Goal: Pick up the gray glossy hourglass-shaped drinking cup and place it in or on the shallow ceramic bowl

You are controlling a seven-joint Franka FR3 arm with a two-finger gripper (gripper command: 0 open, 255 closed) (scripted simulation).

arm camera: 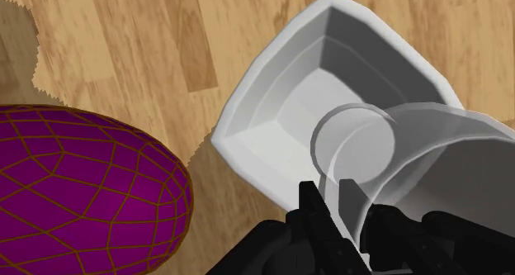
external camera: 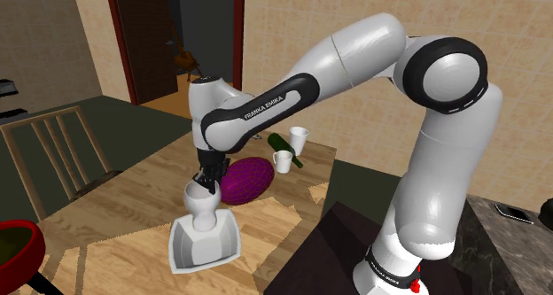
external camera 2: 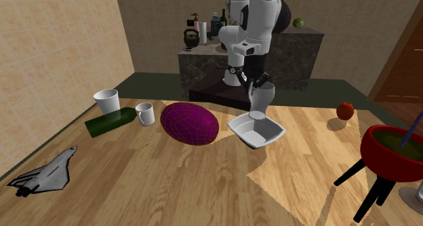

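On the wooden table [external camera: 106,218], the white squarish bowl [external camera: 180,253] contains only the foot of the grey hourglass cup [external camera: 201,205]. The black gripper [external camera: 208,182] grasps the cup by its rim. Whether foot and bowl floor touch is unclear. The forearm [external camera: 263,107] reads FRANKA EMIKA.

I count on my bench [external camera 2: 169,184]: one pale grey hourglass cup [external camera: 201,205], one white square bowl [external camera: 206,247], one purple ovoid [external camera: 246,180], one dark green bottle [external camera 2: 110,121], two other white drinking vessels, a tumbler [external camera 2: 106,100] and a handled mug [external camera 2: 144,113], one toy shuttle [external camera 2: 46,172], one red apple [external camera 2: 345,110]. One wooden chair [external camera: 53,151] too.
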